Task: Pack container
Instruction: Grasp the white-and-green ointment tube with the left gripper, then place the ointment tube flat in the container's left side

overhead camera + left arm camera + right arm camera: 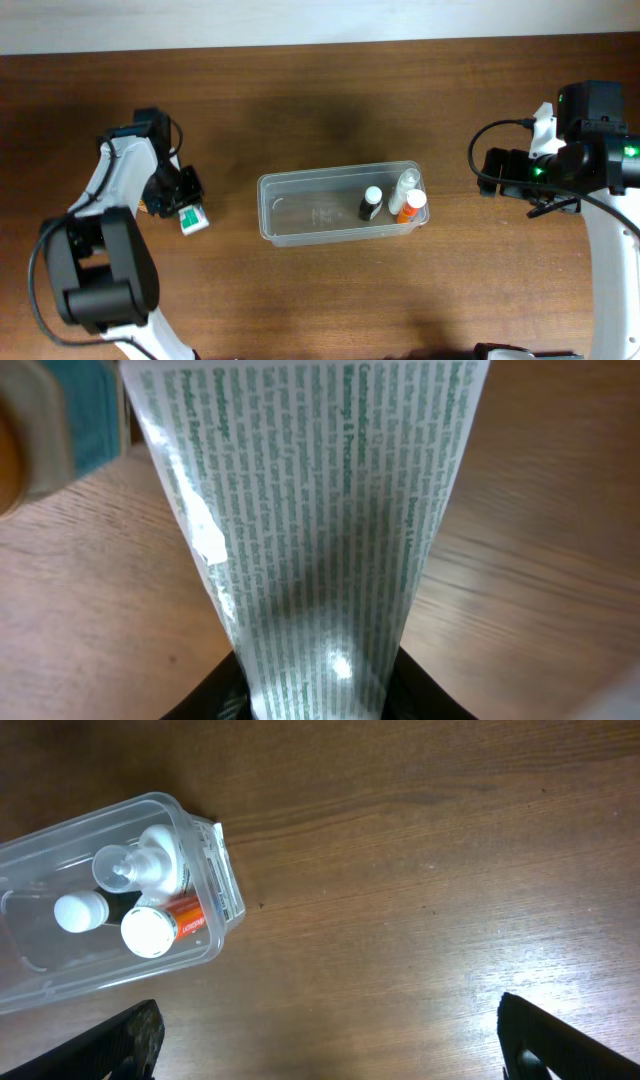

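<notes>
The container (290,210) is a clear plastic tub at the table's middle; its right end holds three small bottles: a black one with a white cap (371,203), a clear one (403,189) and an orange one with a white cap (411,207). The tub also shows in the right wrist view (215,870). My left gripper (180,198) is at the table's left, shut on a white tube with green print (310,540), whose end sticks out in the overhead view (193,219). My right gripper (325,1035) is open and empty, above bare wood to the right of the tub.
A teal and orange item (50,420) lies blurred at the top left of the left wrist view, beside the tube. The wooden table (320,100) runs to a pale wall edge at the back.
</notes>
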Controlling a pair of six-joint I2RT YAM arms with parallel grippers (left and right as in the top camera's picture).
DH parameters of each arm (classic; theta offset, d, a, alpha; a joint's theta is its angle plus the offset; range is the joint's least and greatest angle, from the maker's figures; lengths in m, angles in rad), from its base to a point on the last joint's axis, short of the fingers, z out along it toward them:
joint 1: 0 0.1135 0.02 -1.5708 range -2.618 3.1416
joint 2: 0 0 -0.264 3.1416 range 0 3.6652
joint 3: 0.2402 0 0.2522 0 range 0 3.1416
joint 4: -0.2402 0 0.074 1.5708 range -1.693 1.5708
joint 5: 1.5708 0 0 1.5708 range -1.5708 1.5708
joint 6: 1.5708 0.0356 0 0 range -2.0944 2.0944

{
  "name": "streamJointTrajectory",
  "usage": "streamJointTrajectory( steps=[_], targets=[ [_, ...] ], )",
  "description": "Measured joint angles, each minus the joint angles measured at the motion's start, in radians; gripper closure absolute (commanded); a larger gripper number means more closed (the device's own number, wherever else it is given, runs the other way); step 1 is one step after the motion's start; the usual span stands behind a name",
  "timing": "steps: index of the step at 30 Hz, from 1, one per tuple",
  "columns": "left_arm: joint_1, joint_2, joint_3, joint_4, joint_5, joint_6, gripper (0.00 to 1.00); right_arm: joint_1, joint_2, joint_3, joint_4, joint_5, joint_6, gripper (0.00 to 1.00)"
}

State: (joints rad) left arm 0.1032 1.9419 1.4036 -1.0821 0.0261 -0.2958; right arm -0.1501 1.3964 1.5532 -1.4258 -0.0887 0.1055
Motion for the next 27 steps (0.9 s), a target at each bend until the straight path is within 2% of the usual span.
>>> streamJointTrajectory(
  steps=[6,11,14,20,22,27],
  targets=[
    [-0.166,-0.225,0.105,-0.005,0.000,0.078,0.66,0.000,0.000,0.000,0.000,0.000,0.000,0.01],
    [-0.400,-0.394,0.140,-0.009,0.001,0.330,0.68,0.000,0.000,0.000,0.001,0.000,0.000,0.01],
    [-0.518,-0.393,0.139,-0.017,0.002,0.459,0.70,0.000,0.000,0.000,0.001,0.000,0.000,0.02],
    [-0.667,-0.332,0.137,-0.018,0.019,0.659,0.68,0.000,0.000,0.000,0.001,0.000,0.000,0.02],
    [-0.695,-0.290,0.137,-0.018,0.024,0.707,0.63,0.000,0.000,0.000,0.002,0.000,0.000,0.02],
    [-0.717,-0.135,0.136,-0.009,0.027,0.776,0.62,0.000,0.000,0.000,0.002,0.000,0.000,0.01]
  ],
)
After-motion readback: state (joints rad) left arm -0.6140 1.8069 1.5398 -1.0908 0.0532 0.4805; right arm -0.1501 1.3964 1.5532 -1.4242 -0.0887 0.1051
